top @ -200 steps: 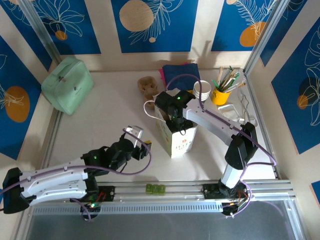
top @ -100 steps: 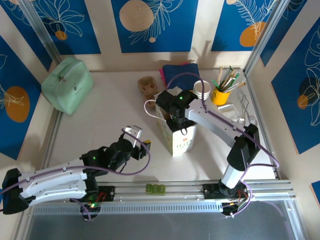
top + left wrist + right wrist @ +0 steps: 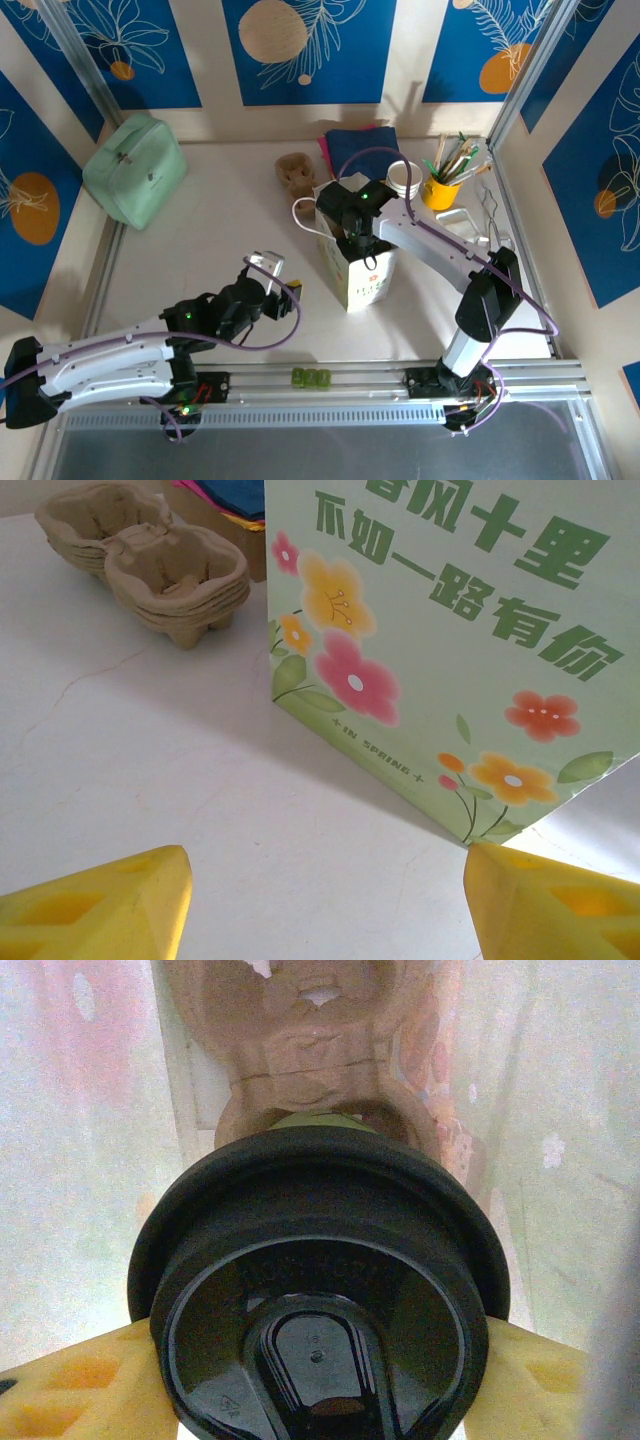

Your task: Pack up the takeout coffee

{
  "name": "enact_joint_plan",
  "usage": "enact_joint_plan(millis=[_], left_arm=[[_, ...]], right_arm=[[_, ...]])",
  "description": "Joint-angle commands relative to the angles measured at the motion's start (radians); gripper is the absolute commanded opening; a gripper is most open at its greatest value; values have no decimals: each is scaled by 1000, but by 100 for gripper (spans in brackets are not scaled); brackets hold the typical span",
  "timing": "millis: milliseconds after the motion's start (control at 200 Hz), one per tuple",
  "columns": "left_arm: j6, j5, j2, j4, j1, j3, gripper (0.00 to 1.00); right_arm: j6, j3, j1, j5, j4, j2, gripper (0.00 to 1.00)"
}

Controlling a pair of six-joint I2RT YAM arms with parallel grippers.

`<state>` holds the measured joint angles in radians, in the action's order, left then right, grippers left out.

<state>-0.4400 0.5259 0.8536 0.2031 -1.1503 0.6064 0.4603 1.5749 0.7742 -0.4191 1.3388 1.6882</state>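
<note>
- Two arms work over a pale, smooth desk (image 3: 210, 230) with fine hairline cracks.
- One tall paper bag (image 3: 362, 282) stands upright at mid-desk. It is rectangular, light green, and printed with flowers and green lettering, with a white cord handle on its left side.
- Mint-green soft pouch (image 3: 134, 170): rounded, lying at the far left of the desk, well apart from both arms.
- Right end effector (image 3: 350, 228): lowered into the open mouth of the bag. Its yellow foam pads (image 3: 80, 1390) pinch a black lid (image 3: 320, 1290) from both sides. The lid is round, glossy plastic with a raised rim and overlaps the inner edges of the pads. Whatever it caps is hidden. Beyond it, inside the bag, lies a moulded brown pulp carrier (image 3: 320, 1030).
- Left end effector (image 3: 268, 268): spread and holding nothing, well above bare desk, near the bag's left face.
- Stacked cups (image 3: 404, 180): white paper cups with an open round rim, upright at the back of the desk. They stand just beside a yellow pot (image 3: 439, 193) of brushes, behind and to the right of the right end effector, clear of it.
- Stacked pulp carriers (image 3: 175, 575): brown and rough, behind the bag on the left.
</note>
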Motion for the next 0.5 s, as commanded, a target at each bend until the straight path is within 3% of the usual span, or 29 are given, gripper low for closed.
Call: enact_joint_plan(millis=[0, 495], left_arm=[[-11, 13, -2, 4, 4, -12, 72], [-11, 10, 2, 0, 4, -11, 72]], right_arm=[[-5, -17, -6, 11, -2, -22, 58], [-14, -45, -22, 47, -17, -13, 58]])
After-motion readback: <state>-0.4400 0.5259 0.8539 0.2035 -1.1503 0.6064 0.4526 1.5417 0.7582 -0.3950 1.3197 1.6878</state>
